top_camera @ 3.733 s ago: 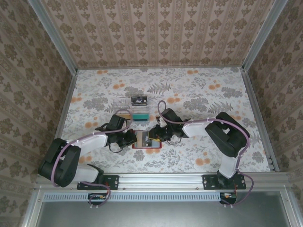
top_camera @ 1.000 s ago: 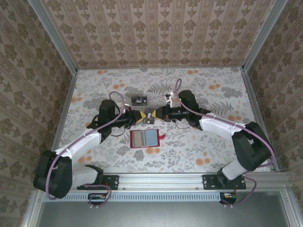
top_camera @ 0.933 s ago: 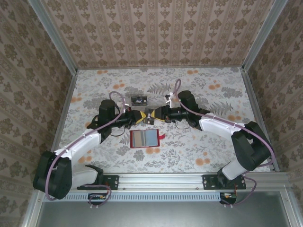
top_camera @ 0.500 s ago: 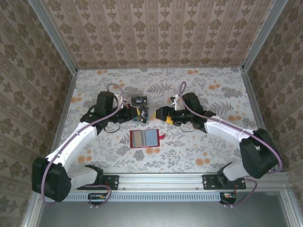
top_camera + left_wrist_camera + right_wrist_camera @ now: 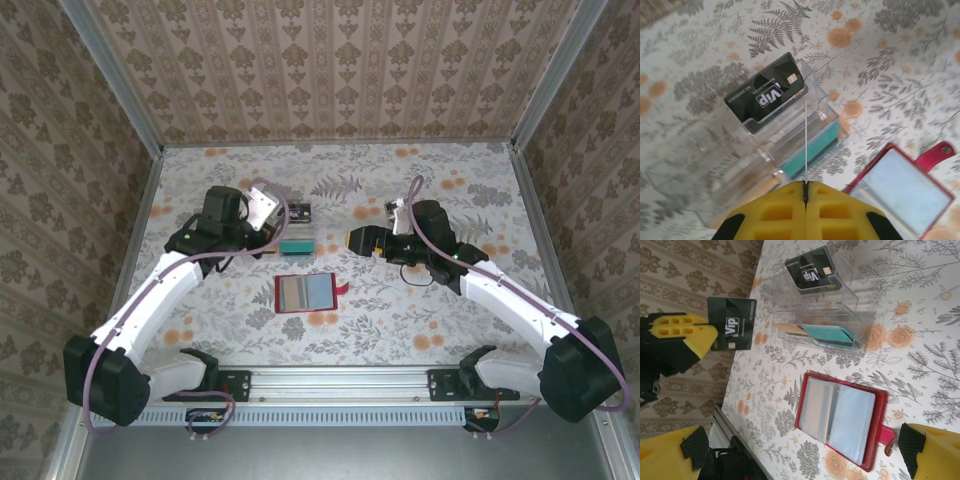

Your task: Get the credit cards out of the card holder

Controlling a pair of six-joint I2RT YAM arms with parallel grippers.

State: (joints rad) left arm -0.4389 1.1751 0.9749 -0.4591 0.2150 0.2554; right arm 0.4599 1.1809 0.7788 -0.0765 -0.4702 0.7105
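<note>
The card holder (image 5: 305,292) lies open and flat on the table, a red wallet with pale clear sleeves (image 5: 840,412). My left gripper (image 5: 264,222) is shut on a black credit card (image 5: 733,322). In the left wrist view that card (image 5: 805,140) shows edge-on, above the clear tray (image 5: 715,165). Another black credit card (image 5: 765,92) stands in the tray's far slot, and a teal card (image 5: 810,150) lies in a nearer one. My right gripper (image 5: 352,240) is open and holds nothing; it hangs to the right of the tray and behind the holder, its yellow fingertips (image 5: 670,455) wide apart.
The clear tray (image 5: 283,232) sits just behind the card holder, and a tan card (image 5: 790,328) lies beside the teal one in it. Patterned walls close the table on three sides. Flowered tabletop lies open to the right and along the front.
The two grippers met over the holder with the black card between them. My right gripper let go, opened and drew back right; my left carried the card back over the tray.
</note>
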